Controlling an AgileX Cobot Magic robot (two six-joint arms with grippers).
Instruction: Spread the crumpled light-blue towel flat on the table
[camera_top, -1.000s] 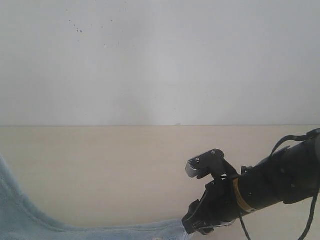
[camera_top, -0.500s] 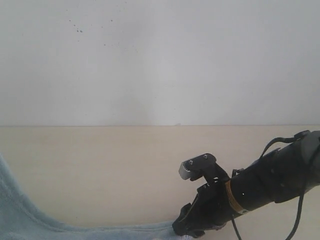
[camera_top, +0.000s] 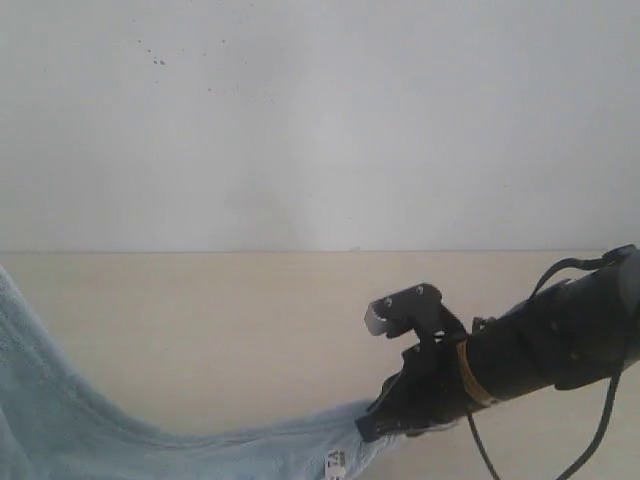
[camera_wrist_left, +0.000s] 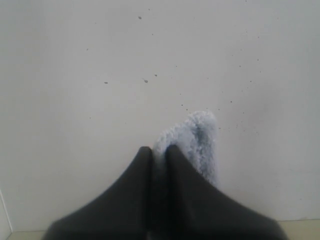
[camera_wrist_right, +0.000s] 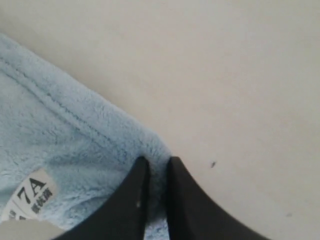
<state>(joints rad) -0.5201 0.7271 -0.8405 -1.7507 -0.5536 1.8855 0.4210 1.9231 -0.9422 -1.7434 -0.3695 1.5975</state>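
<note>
Right wrist view: right tool (camera_wrist_right: 157, 162) pinches towel (camera_wrist_right: 75, 135) corner.

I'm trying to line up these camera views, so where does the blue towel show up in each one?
Exterior view: towel along the bottom left, its corner at the right claw.
Left wrist view: a fluffy fold sticking out of the shut left claw.
Right wrist view: towel corner pinched in the right claw.
Shared landmark: the white label, in the exterior and right wrist views only.
</note>
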